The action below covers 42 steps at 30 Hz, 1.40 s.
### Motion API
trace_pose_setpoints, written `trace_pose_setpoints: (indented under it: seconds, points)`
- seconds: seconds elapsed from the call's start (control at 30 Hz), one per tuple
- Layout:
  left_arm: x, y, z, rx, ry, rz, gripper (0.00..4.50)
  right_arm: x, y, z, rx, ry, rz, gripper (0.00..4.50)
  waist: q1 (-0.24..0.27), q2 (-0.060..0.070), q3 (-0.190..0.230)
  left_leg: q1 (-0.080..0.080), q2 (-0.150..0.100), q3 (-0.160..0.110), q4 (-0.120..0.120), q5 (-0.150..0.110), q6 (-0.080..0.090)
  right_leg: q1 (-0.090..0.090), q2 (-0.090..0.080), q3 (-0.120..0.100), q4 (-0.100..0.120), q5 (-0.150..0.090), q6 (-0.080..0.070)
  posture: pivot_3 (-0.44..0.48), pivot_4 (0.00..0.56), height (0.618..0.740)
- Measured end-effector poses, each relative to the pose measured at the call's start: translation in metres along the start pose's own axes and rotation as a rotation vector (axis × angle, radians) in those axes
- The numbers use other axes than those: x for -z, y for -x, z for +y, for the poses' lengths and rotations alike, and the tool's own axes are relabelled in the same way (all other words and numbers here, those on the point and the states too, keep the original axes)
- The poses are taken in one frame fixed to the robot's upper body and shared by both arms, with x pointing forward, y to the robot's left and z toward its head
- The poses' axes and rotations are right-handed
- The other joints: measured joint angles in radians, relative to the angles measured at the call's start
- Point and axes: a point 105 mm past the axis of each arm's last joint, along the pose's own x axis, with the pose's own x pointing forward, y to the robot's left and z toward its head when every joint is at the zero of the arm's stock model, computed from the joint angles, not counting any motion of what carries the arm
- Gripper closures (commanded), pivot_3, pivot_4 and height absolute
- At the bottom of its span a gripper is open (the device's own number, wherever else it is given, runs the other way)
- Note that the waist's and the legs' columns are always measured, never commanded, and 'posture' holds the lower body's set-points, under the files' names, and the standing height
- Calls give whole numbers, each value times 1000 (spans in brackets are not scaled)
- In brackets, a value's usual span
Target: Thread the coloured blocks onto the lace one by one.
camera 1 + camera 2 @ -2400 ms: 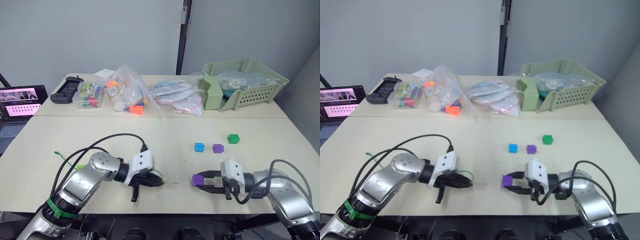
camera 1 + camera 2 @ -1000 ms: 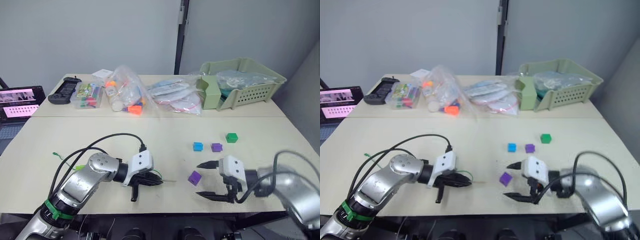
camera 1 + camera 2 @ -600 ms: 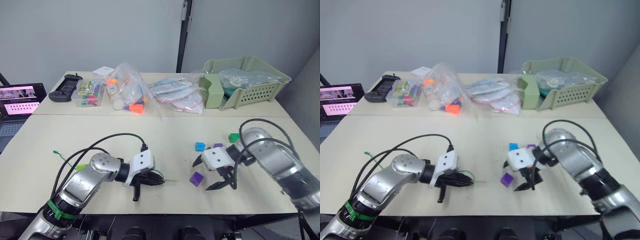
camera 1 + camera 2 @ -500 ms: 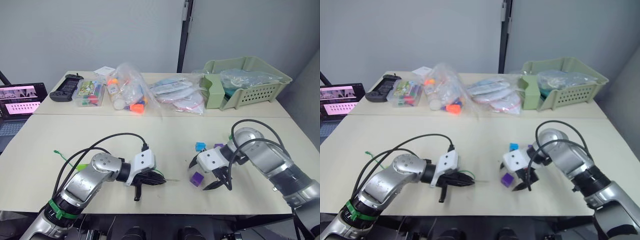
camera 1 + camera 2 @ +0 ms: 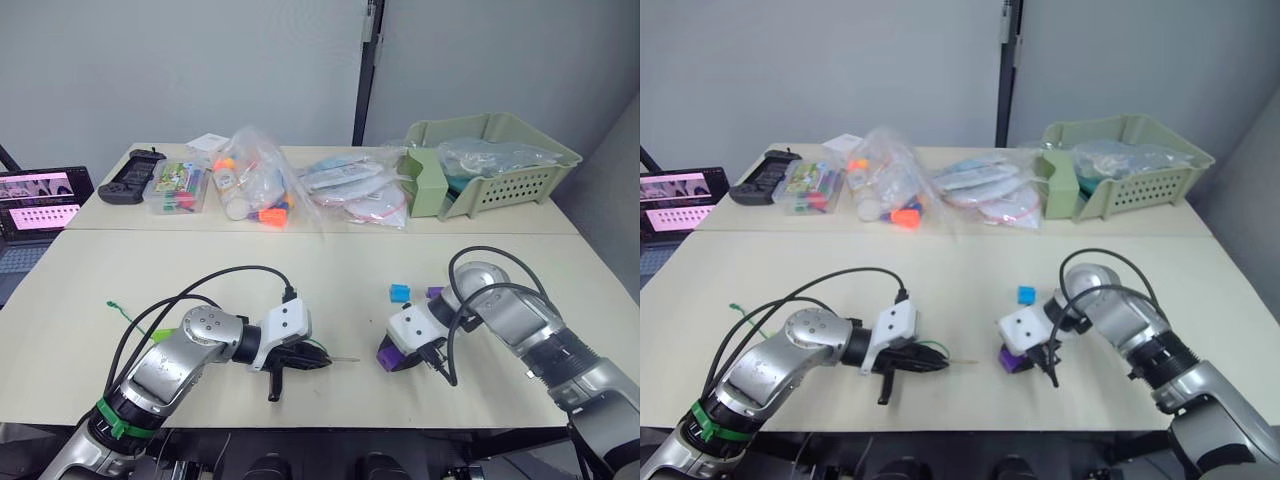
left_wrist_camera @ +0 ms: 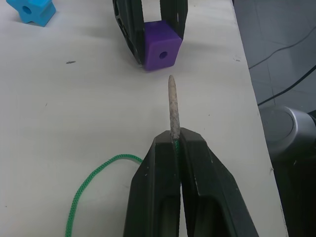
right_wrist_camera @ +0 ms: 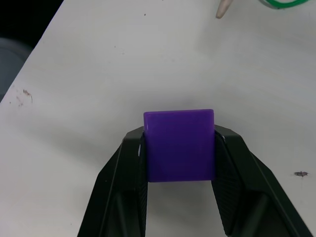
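Near the front edge of the pale matte table point(image 5: 330, 270), the small purple plastic cube point(image 7: 178, 145), loose 1 s ago, is now clamped between the right gripper point(image 5: 400, 354) fingers. Its hole faces the stiff pale needle tip point(image 6: 173, 104) of the thin green lace point(image 6: 94, 174), pinched by the left gripper point(image 6: 176, 144).

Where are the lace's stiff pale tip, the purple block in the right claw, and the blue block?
Stiff pale needle-like lace tip point(image 6: 171, 101), left wrist view, mid-shaft.
Small purple plastic block point(image 7: 179, 145), right wrist view, top face.
Small blue plastic block point(image 5: 400, 293), left eye view, top face.
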Motion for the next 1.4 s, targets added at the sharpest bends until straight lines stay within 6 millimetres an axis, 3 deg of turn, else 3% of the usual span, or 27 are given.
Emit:
trace_pose_setpoints:
  seconds: [0.17,0.4,0.87,1.4]
  points:
    - [0,0,3,-12,-16,15,4500,-5,0,22,69,-236,-81,3301,5,0,0,0,-1,-1,0,0,0,0,-1,0,0,0,0,0,150,740]
    - [-5,-7,10,-36,-65,105,4500,-5,-5,26,265,-488,-90,3301,-1,0,0,1,-3,0,1,0,0,1,1,0,0,0,0,0,150,740]
    - [-22,-24,5,7,-73,123,4500,-11,-10,11,404,-604,-79,3301,-9,0,0,1,-2,0,5,0,0,2,3,0,2,0,0,0,150,740]
    - [-19,-29,7,-17,-71,137,4500,-9,-8,11,414,-603,-52,3301,-2,0,0,-1,-3,-1,6,0,0,2,2,0,1,1,1,0,150,740]
